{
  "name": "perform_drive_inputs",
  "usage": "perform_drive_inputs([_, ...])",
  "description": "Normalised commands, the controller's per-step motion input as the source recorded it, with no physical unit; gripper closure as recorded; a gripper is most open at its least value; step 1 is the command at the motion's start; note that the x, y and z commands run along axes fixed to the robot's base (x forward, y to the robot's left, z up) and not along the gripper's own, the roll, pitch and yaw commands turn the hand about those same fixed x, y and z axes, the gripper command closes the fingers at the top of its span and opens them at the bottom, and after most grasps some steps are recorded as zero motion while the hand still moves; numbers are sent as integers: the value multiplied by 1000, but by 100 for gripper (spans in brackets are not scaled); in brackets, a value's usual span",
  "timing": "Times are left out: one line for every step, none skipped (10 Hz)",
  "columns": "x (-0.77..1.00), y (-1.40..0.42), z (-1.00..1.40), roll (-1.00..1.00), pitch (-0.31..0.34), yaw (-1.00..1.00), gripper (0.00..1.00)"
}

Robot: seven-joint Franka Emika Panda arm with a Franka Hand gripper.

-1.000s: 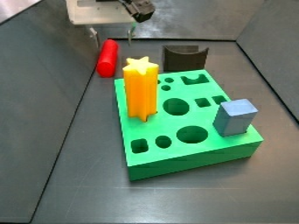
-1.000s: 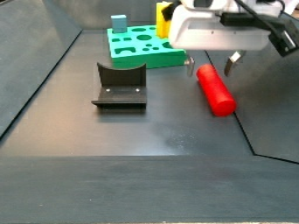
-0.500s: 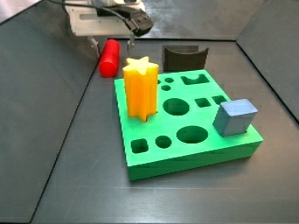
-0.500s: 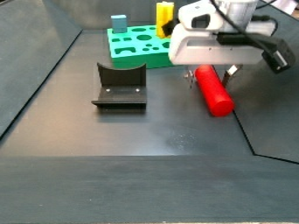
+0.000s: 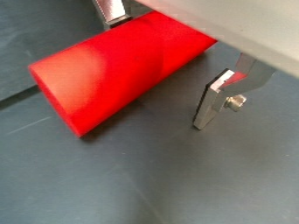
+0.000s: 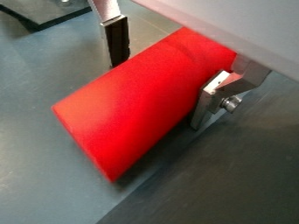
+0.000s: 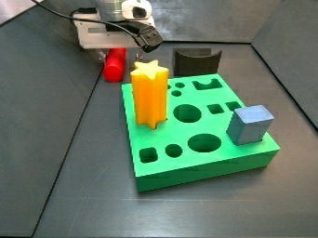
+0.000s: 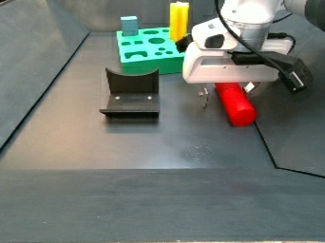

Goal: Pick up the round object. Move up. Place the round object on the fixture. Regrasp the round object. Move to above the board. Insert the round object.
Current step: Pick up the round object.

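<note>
While the red cylinder peg [image 6: 140, 105] lies flat on the dark floor, the gripper [image 6: 163, 74] straddles it — fingers [image 6: 115, 39] spread wide, one either side, seemingly not yet gripping — with the fixture [image 8: 131, 93] well apart.

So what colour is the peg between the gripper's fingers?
Red: the peg, clearest in a wrist view, lies between the open gripper fingers.
</note>
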Motion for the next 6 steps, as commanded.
perform_drive_inputs([0,0,0,0,0,0,100])
perform_drive_inputs([0,0,0,0,0,0,100])
perform_drive_inputs([0,0,0,0,0,0,100])
perform_drive_inputs([0,0,0,0,0,0,100])
perform_drive_inputs([0,0,0,0,0,0,100])
perform_drive_inputs([0,0,0,0,0,0,100])
